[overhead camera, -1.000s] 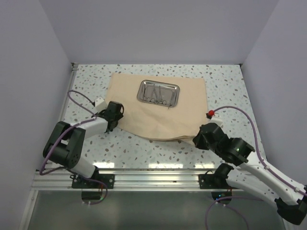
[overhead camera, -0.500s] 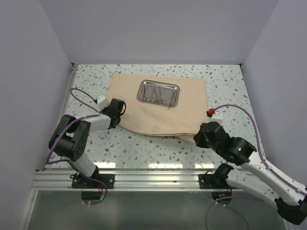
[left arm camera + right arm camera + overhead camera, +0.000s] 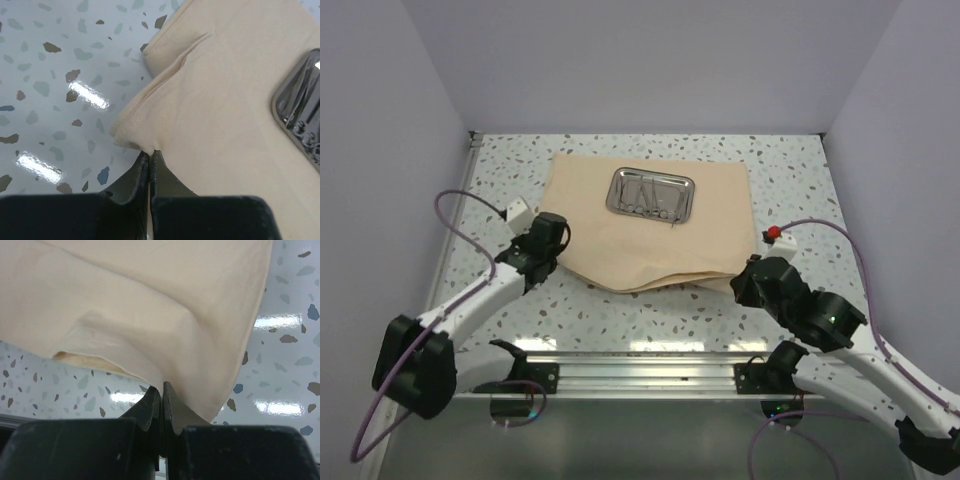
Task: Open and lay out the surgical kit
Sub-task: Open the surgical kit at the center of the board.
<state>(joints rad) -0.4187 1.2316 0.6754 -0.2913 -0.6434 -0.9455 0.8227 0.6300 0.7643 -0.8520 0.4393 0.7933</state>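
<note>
One cloth wrap (image 3: 620, 245), one steel tray (image 3: 684, 190), two claws (image 3: 150, 156) (image 3: 161, 389)

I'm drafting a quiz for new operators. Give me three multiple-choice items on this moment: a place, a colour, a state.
1. Where is the steel tray?
A. On the cloth wrap.
B. Under it.
C. In a gripper.

2. The cloth wrap's colour?
A. Blue.
B. Green.
C. Beige.

3. The left gripper is:
A. wide open.
B. shut on the cloth wrap's edge.
C. hidden from view.

Answers: 1 A, the top view shows it resting on the cloth; 2 C, every view shows tan fabric; 3 B, its wrist view shows the fingers pinched on the edge.
</note>
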